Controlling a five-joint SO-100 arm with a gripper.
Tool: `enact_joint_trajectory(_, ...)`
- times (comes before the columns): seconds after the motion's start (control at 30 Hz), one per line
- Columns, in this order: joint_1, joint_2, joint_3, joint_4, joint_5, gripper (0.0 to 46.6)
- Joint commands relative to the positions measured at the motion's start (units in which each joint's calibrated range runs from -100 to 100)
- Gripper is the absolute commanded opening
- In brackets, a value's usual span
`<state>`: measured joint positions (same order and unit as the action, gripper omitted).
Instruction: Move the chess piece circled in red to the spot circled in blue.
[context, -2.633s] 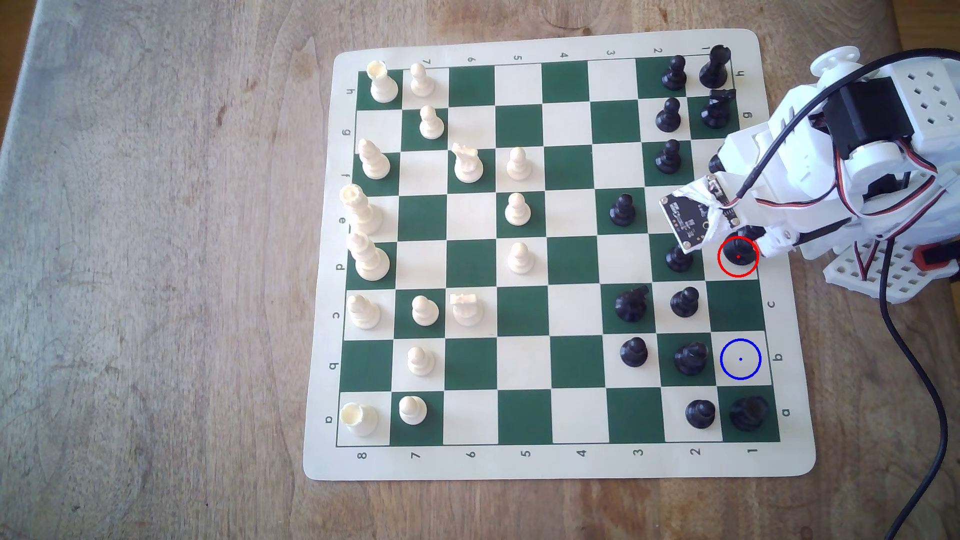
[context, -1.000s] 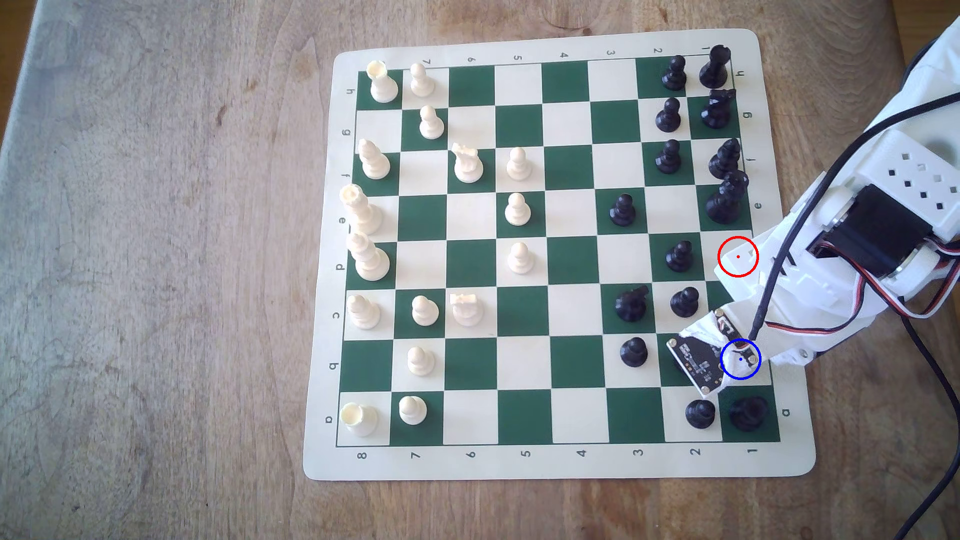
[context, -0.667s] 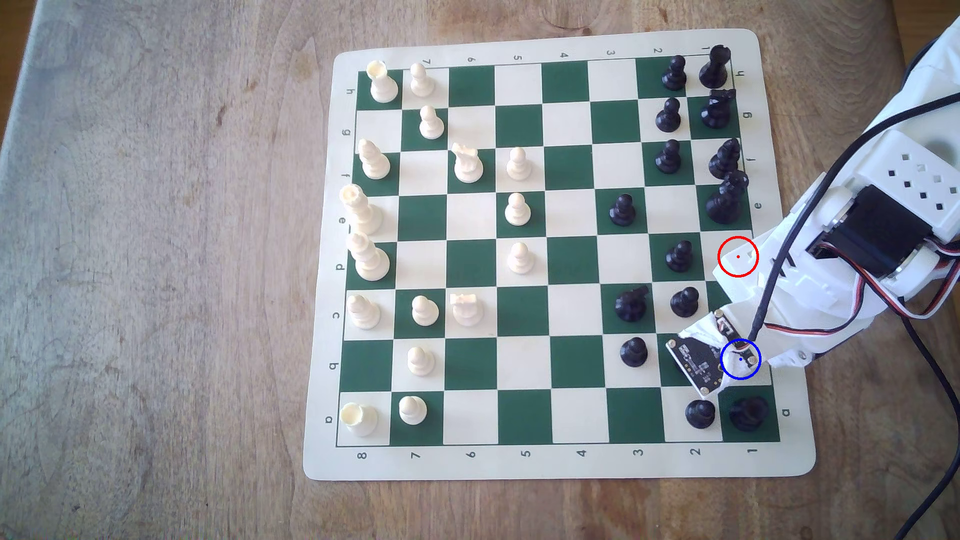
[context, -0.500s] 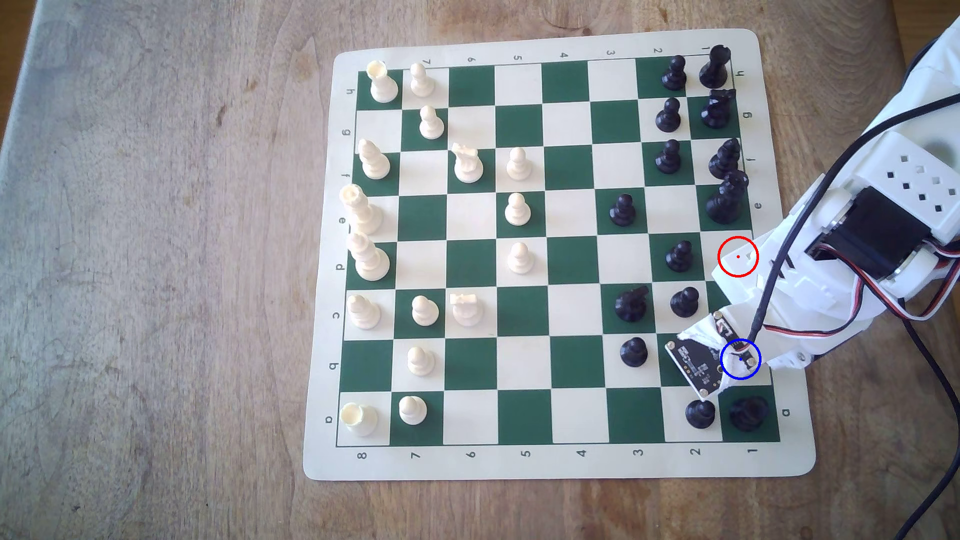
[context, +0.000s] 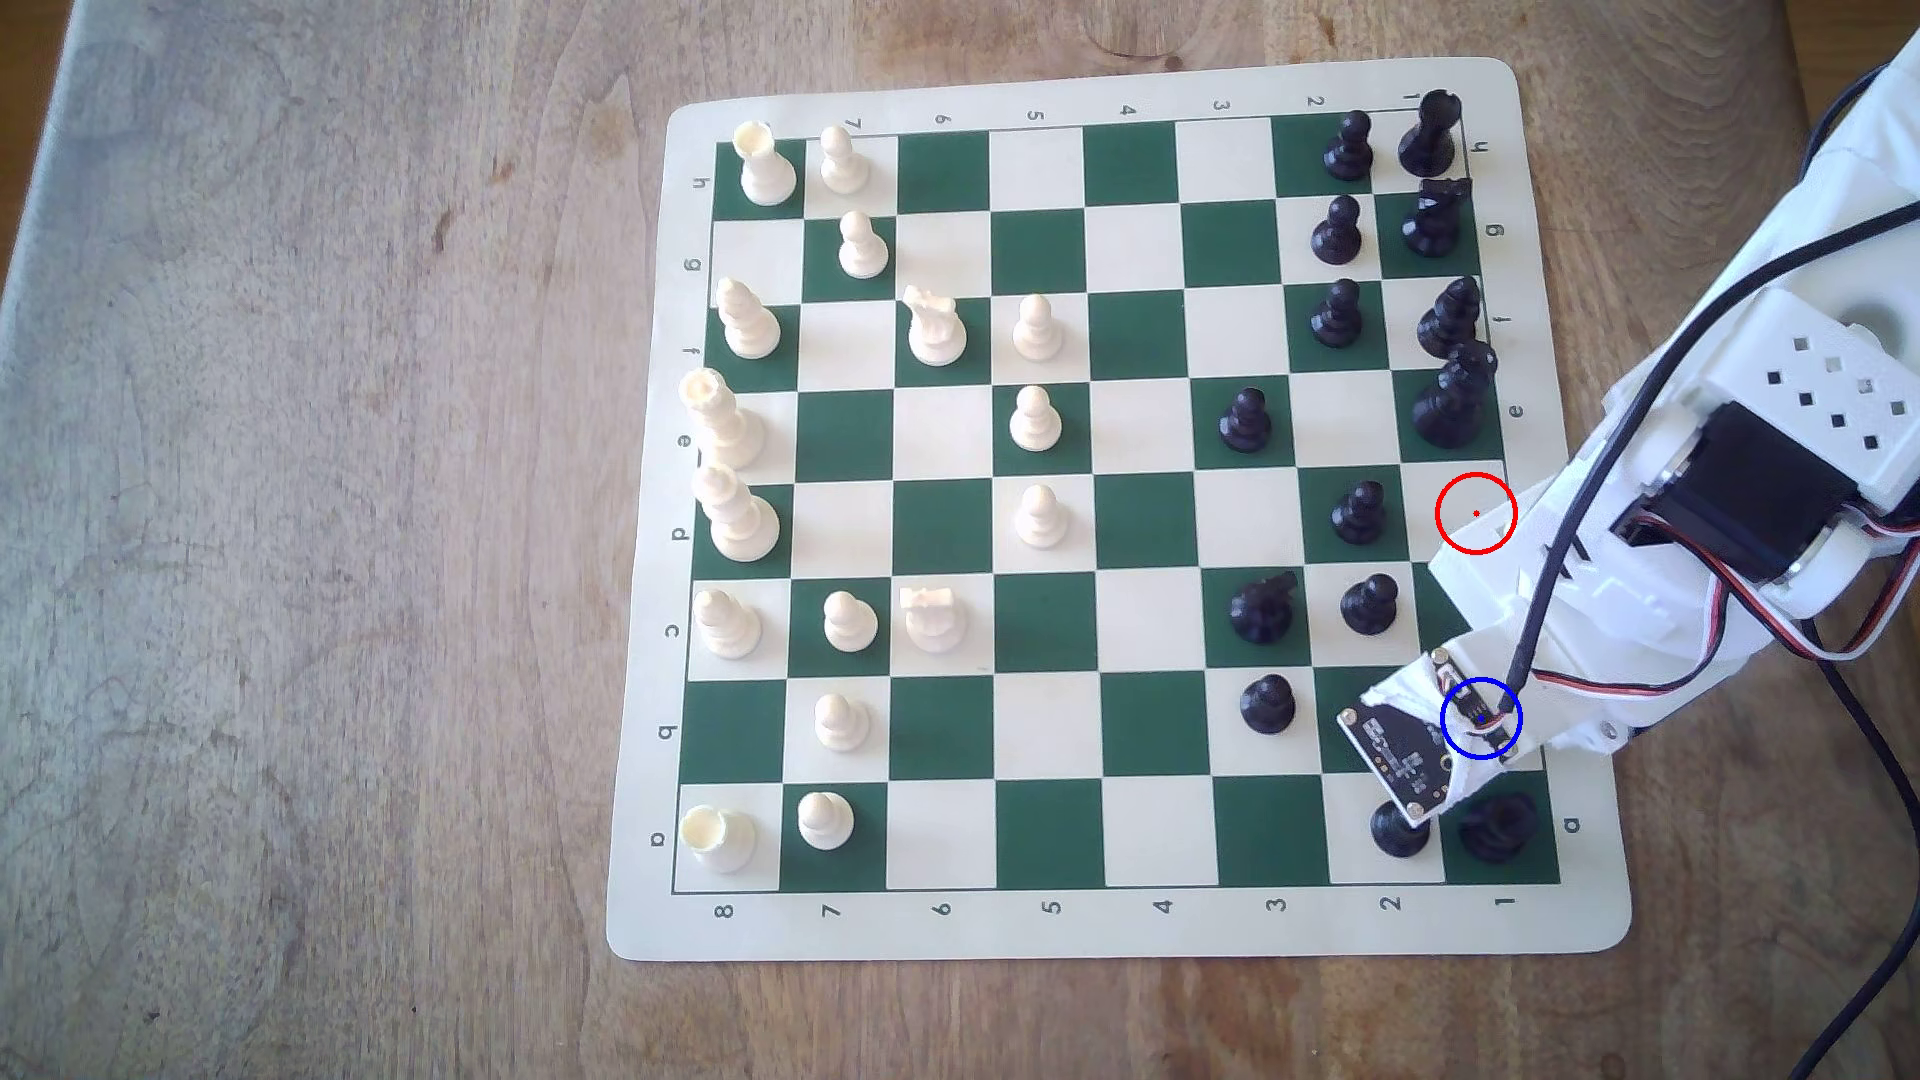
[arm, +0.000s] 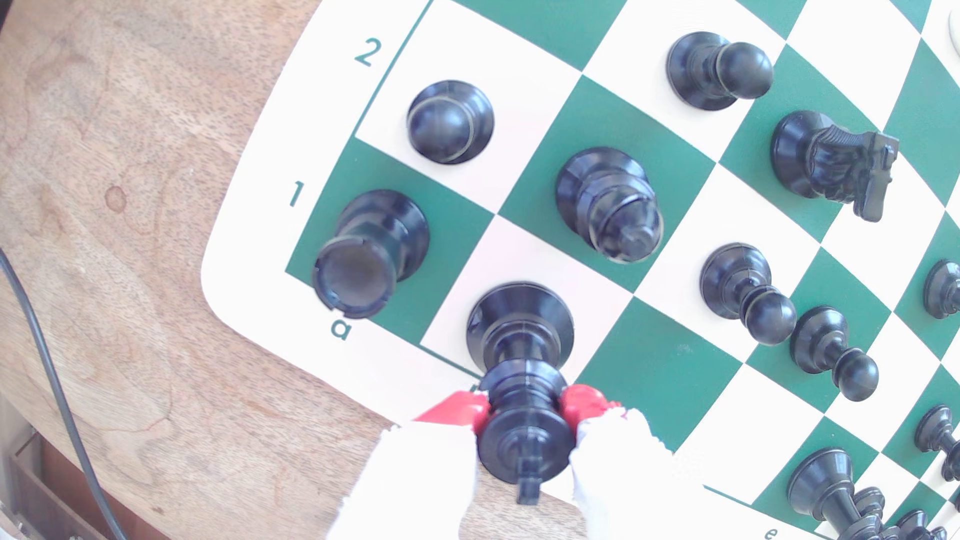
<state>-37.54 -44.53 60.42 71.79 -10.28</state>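
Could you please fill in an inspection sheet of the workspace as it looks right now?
Surface: wooden table with a green-and-cream chess mat.
Job's things: the chess piece stands over the cream square by the rook; the spot is mostly covered by the arm.
Clutter: black pawns and white pieces on other squares.
Grippers: the gripper is shut on the chess piece near its head.
Cables: black cable trailing over the table.
Surroundings: a box-like thing beyond the table edge.

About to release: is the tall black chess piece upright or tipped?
Upright. In the wrist view the tall glossy black chess piece stands base-down on its cream square, gripper shut on its neck.
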Motion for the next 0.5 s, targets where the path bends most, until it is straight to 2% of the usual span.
enact_joint_trajectory(0.0,-0.7,0.1,-0.7,-1.3,-0.1,3.1)
enact_joint_trajectory(0.47,-0.7,0.1,1.0,-2.3,0.0,3.2)
